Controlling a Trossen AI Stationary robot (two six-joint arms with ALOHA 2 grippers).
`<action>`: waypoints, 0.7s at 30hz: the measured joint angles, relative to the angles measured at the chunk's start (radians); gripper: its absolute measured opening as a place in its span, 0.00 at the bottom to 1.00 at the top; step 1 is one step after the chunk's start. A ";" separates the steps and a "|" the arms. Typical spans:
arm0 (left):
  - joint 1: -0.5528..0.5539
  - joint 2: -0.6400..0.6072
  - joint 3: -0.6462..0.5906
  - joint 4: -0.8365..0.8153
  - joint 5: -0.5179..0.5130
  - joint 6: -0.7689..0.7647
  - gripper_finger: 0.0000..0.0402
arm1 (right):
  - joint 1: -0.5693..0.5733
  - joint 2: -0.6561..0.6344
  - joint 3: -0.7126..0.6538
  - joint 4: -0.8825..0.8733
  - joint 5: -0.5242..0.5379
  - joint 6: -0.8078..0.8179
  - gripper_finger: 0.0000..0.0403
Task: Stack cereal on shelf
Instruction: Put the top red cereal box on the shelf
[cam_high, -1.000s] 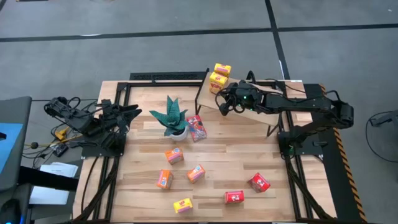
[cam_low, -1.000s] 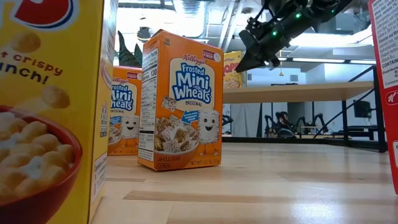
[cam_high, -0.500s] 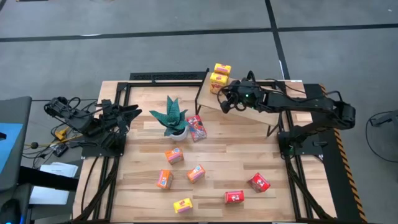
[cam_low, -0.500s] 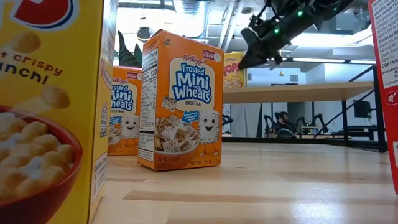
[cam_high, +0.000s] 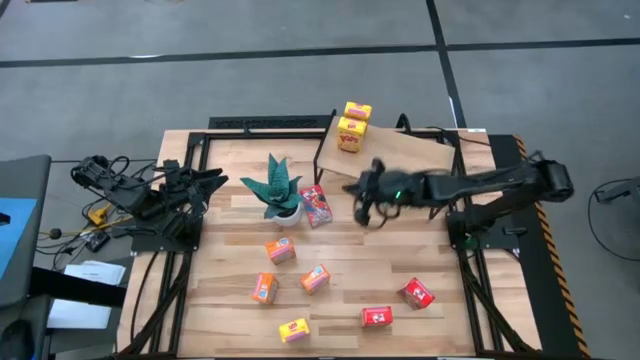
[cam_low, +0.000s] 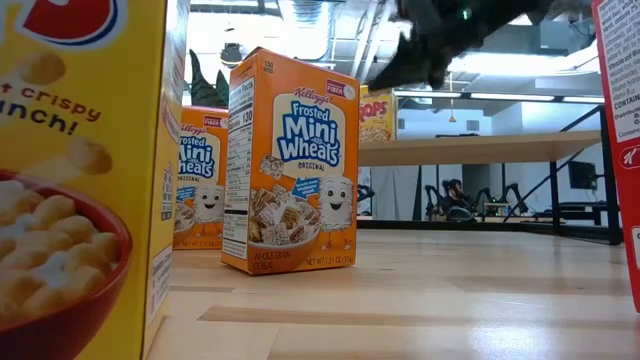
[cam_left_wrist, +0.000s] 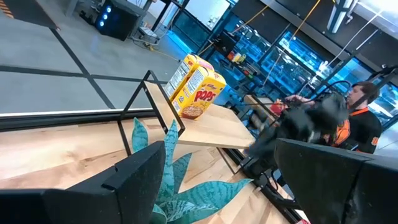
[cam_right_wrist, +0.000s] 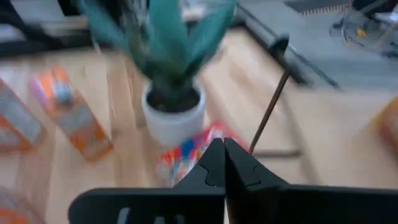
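- Change: over the last second my right gripper has left its station above the shelf and swung level off the shelf's front edge, toward the red box beside the plant.
- Right gripper state: clenched and empty; in the right wrist view the two fingers meet with nothing between them, and the red box lies just ahead of the tips.
- Meaning: I judge one placement finished and the approach to the next pick under way. The fingers must part before any grasp.
- Left gripper: partly open, empty, parked at the table edge on the plant's far side from the shelf.
- On the shelf: two yellow boxes, upright, touching, at the shelf's rear corner on the plant side. Printed fronts are legible in the left wrist view.
- Off the shelf, on the table forward of it: three orange boxes, two more red boxes, one yellow box.
- Progress: two of nine stacked, seven outstanding.
- Box appearance: small cardboard cartons; the orange ones stand upright in the low view.
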 joint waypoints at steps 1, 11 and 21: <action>0.000 0.000 0.000 0.000 0.000 -0.002 0.73 | 0.017 0.029 -0.018 0.032 0.020 0.016 0.02; 0.000 0.000 0.000 -0.012 0.004 -0.032 0.73 | 0.100 0.287 -0.065 0.348 0.111 0.140 0.01; 0.000 0.000 0.000 -0.035 0.003 -0.061 0.73 | 0.147 0.449 -0.008 0.356 0.171 0.212 0.02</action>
